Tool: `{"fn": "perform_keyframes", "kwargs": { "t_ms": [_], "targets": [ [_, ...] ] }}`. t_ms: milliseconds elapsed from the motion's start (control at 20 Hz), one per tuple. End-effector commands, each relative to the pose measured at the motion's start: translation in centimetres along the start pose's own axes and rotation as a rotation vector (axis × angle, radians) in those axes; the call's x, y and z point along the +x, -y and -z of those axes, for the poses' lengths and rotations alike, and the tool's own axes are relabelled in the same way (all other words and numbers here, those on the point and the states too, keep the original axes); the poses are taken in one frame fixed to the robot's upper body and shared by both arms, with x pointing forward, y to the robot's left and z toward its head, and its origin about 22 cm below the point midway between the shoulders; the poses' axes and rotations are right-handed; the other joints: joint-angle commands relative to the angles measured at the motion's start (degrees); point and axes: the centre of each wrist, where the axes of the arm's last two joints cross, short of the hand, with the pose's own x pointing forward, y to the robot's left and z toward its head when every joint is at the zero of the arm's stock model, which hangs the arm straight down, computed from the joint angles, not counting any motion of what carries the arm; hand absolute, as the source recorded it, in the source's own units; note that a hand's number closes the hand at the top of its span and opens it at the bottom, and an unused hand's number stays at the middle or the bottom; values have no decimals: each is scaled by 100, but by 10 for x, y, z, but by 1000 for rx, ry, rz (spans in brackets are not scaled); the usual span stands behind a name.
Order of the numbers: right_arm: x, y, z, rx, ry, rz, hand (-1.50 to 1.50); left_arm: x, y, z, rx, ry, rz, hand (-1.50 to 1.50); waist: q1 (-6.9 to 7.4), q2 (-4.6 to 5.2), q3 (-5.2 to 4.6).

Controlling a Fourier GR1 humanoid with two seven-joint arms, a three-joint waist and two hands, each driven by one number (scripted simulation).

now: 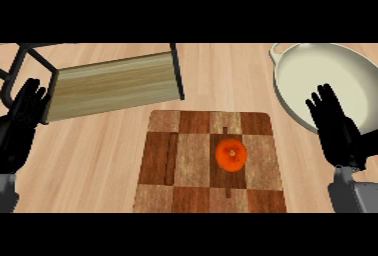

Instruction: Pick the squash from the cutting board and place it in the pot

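An orange squash (231,155) lies on the checkered wooden cutting board (177,165), right of the board's middle. The cream pot (325,70) sits at the upper right, partly cut off by the view's edge. My right hand (337,131) is open with straight fingers, to the right of the board and overlapping the pot's near rim. At the left edge my left hand (21,127) rests open, fingers up, well away from the board. Neither hand touches the squash.
A black metal-framed rack with a wooden shelf (111,82) stands at the upper left, just behind the board. Light wooden counter (96,165) surrounds the board on both sides.
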Motion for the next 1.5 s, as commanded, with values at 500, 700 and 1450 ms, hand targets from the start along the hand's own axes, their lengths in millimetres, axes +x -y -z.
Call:
{"fn": "perform_keyframes", "kwargs": {
  "t_ms": [500, 700, 1450],
  "targets": [
    [2, -20, 62, 459, 450, -467, -150, 27, 49, 16, 29, -9, -106, 0, 65, -12, -155],
    [4, 1, 69, 522, 581, -398, -150, 17, 44, 16, 48, -41, -107, 0, -92, -56, -168],
    [106, -84, 69, 1027, 278, -1047, -150, 27, 58, 18, 70, -41, -103, 0, -174, -127, -189]
  ]
}}
